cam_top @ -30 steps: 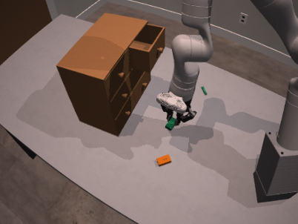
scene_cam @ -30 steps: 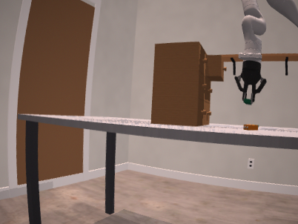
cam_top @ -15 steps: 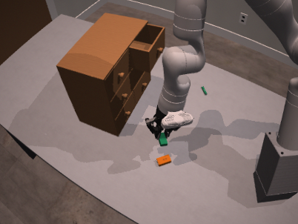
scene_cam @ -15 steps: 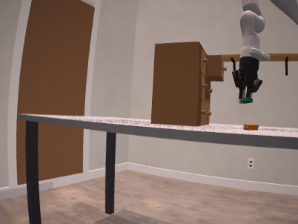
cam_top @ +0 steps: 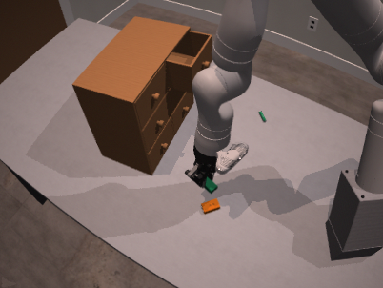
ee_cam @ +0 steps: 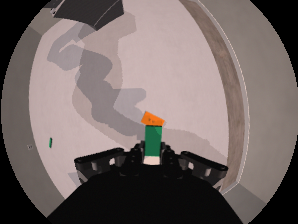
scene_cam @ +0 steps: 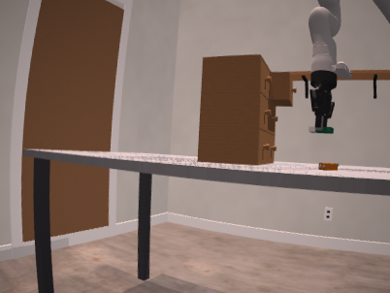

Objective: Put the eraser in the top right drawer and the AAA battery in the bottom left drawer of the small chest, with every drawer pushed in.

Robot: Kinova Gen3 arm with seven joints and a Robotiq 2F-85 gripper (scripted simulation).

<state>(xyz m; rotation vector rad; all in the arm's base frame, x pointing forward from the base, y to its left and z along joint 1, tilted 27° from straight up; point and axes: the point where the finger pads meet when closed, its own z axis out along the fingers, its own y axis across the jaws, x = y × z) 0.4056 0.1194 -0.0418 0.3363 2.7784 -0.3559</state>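
My black two-finger gripper point(cam_top: 204, 178) point(scene_cam: 321, 125) point(ee_cam: 152, 147) is mostly closed, its fingers gripping the green-and-white rectangular eraser point(cam_top: 211, 185) point(scene_cam: 326, 130) point(ee_cam: 153, 140) above the grey table point(cam_top: 143, 248) point(scene_cam: 116, 159) point(ee_cam: 175, 90). An orange rectangular block point(cam_top: 211, 206) point(scene_cam: 328, 166) point(ee_cam: 152, 119) lies on the tabletop, nearer the front edge than my gripper in the top view. The small green cylindrical AAA battery point(cam_top: 262, 115) point(ee_cam: 50, 143) lies farther back, to the right. To my right stands the brown wooden chest point(cam_top: 119, 62) point(scene_cam: 230, 107), its top-row right drawer point(cam_top: 181, 75) point(scene_cam: 280, 88) pulled out; the bottom-row left drawer point(cam_top: 156, 155) is in. In the top view, my grey arm point(cam_top: 214, 95) point(scene_cam: 322, 34) passes just beside that open drawer.

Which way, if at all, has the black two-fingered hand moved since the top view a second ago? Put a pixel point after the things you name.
Yes. In the top view the black two-fingered hand point(cam_top: 204, 179) point(scene_cam: 320, 127) point(ee_cam: 152, 147) went down and left, closer to the orange rectangular block point(cam_top: 211, 206) point(scene_cam: 328, 166) point(ee_cam: 152, 119).
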